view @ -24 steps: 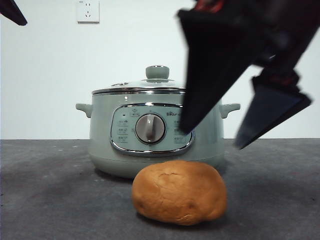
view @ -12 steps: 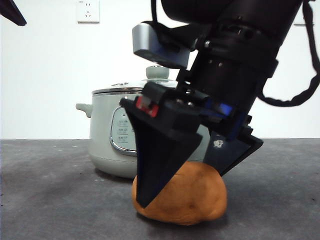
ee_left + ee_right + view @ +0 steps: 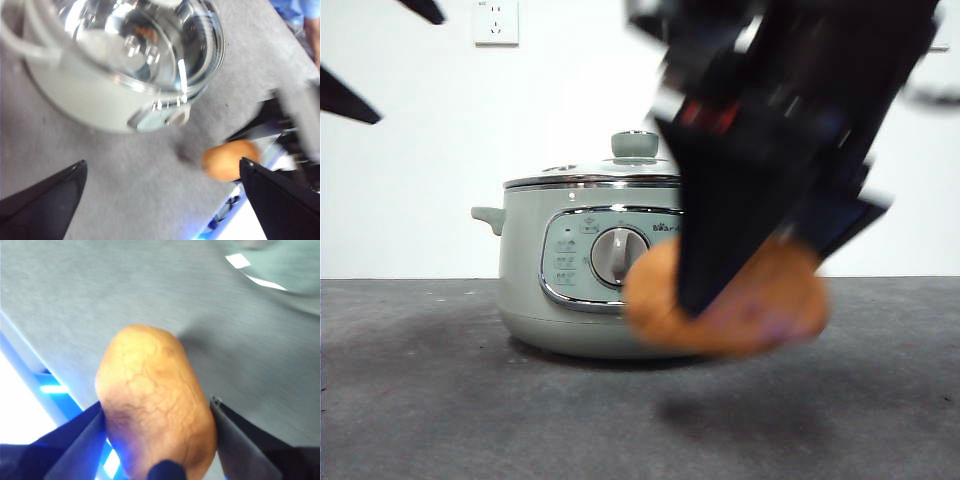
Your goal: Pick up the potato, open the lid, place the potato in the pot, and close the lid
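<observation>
My right gripper (image 3: 745, 270) is shut on the orange-brown potato (image 3: 760, 305) and holds it off the table, in front of the pot's right side; its shadow lies on the mat below. The potato fills the right wrist view (image 3: 155, 420) between the two jaws, and it shows small in the left wrist view (image 3: 229, 160). The sage-green pot (image 3: 570, 290) stands behind, with the glass lid (image 3: 590, 172) and its green knob (image 3: 634, 144) on it. My left gripper (image 3: 160, 200) is open, high above the pot (image 3: 100, 100) and lid (image 3: 145, 40), seen as black tips at the front view's upper left.
The dark grey mat (image 3: 440, 400) covers the table in front of and around the pot. A white wall with a socket (image 3: 496, 22) is behind.
My right gripper came down over the potato, shut on it and lifted it off the mat, a little to the right. The left gripper's tips have shifted at the upper left.
</observation>
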